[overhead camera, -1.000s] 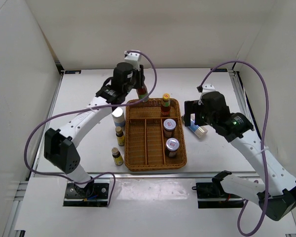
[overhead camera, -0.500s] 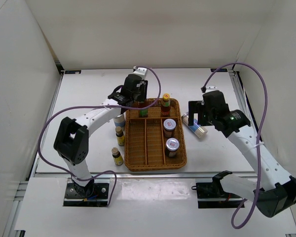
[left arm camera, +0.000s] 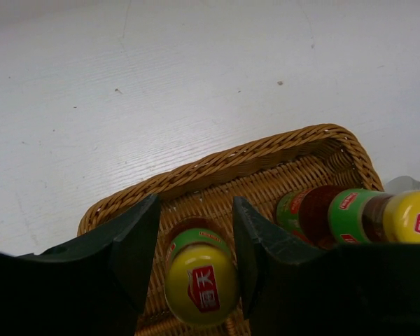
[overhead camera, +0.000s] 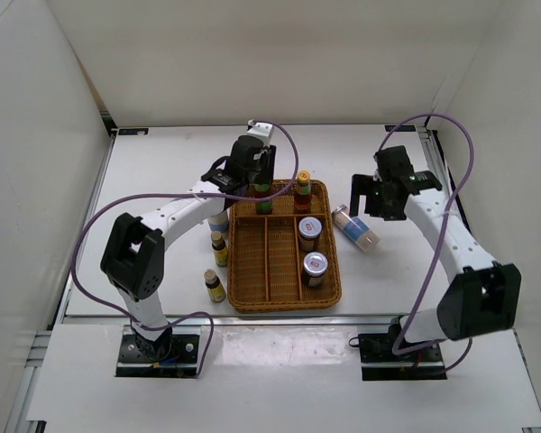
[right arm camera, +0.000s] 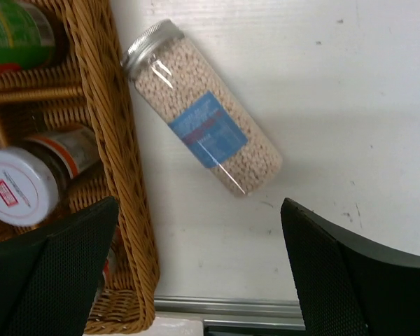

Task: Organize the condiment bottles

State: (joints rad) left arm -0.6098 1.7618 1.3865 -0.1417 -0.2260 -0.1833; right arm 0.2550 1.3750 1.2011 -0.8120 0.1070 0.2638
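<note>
Your left claw (left arm camera: 196,204), slightly apart, flanks the bottle (left arm camera: 201,283) paired with its twin (left arm camera: 350,213) at the tray's (left arm camera: 252,157) far edge; right claw (right arm camera: 199,210) gapes.

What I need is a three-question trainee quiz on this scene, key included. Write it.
1. True or false: the white-blue cylinder lies on its side outside the wicker tray.
2. How many short jars stand in the tray? A one, B two, C four.
3. Which hand has a red-sauce bottle between its fingers?
Key: 1 true; 2 B; 3 the left hand.
</note>
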